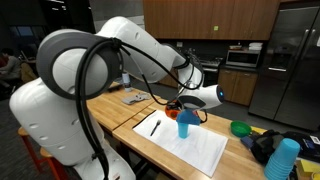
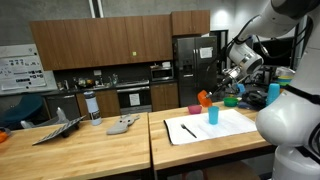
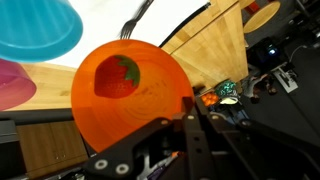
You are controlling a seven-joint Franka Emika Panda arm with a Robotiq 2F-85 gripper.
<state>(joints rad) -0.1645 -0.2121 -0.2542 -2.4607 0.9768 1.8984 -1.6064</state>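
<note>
My gripper is shut, its two fingers pinching the rim of an orange cup. A red strawberry-like piece lies inside the cup. In both exterior views the orange cup hangs in the gripper above the table. It is just over a light blue cup that stands on a white sheet. The wrist view also shows the blue cup and a pink cup below the held one.
A fork lies on the sheet. A green bowl, a black object and stacked blue cups sit at one table end. A water bottle and grey items stand on the neighbouring table.
</note>
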